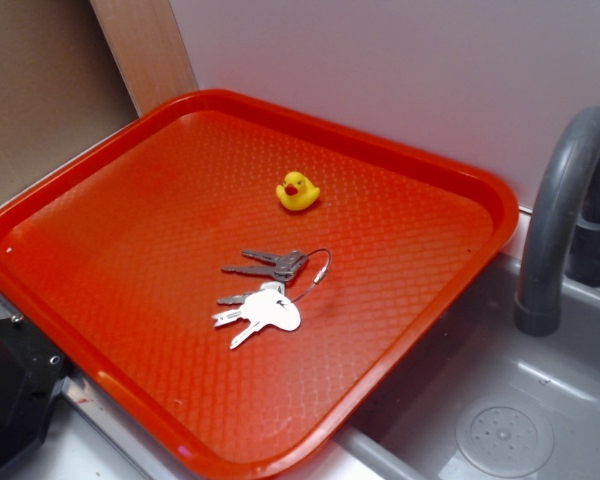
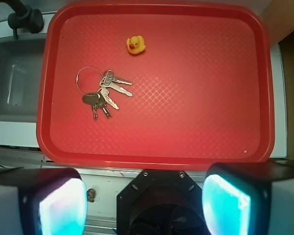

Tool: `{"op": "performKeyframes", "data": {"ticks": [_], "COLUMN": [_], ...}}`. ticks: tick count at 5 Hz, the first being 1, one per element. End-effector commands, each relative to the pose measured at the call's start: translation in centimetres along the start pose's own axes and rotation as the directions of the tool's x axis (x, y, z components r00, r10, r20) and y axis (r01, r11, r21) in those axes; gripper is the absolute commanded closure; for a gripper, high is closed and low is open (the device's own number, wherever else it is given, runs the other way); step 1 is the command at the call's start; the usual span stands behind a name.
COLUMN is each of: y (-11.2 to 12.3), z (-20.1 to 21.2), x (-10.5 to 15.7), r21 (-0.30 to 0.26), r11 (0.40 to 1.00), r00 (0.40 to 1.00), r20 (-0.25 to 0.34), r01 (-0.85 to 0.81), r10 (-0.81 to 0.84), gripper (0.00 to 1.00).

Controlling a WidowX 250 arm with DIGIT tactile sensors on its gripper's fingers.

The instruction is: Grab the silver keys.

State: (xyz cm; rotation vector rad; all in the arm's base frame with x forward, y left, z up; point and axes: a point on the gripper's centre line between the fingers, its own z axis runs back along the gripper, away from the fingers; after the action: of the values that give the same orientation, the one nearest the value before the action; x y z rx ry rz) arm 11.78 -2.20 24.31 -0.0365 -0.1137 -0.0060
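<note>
The silver keys [image 1: 268, 292] lie flat near the middle of a red tray [image 1: 130, 250], several keys fanned out from a thin wire ring. In the wrist view the silver keys [image 2: 100, 93] are in the left half of the tray [image 2: 196, 98]. My gripper [image 2: 144, 205] hangs high above, back from the tray's near rim. It is open, its two cyan-lit pads [image 2: 61, 208] wide apart with nothing between them. The gripper does not show in the exterior view.
A tiny yellow rubber duck [image 1: 297, 191] stands on the tray beyond the keys, also visible from the wrist as the duck [image 2: 135, 44]. A grey sink [image 1: 500, 420] with a curved faucet [image 1: 560, 200] adjoins the tray. The black robot base [image 1: 10, 400] sits at the middle of the tray's near long side.
</note>
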Motion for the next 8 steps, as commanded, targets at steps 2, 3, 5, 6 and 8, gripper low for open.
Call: {"op": "performKeyframes", "data": {"ticks": [2,3,5,6,8], "y": [-0.3,-1.5,-8.7,-10.9,-11.5], "z": [-5.2,-8.2,-11.3,-13.3,-15.3], "x": [1.8,2.8,4.3,5.9,9.1], "r21": [-0.104,-0.133,-0.137,-0.075,-0.042], "r11": [0.985,0.980,0.984,0.992,0.985], "r00": [0.990,0.989,0.992,0.994,0.986], "r20": [-0.007,-0.022,-0.079,-0.045,0.002], "r01": [-0.139,-0.149,-0.112,-0.105,-0.169], "r10": [0.139,0.147,0.102,0.101,0.169], "gripper": [0.00,0.00,0.00,0.00,0.00]}}
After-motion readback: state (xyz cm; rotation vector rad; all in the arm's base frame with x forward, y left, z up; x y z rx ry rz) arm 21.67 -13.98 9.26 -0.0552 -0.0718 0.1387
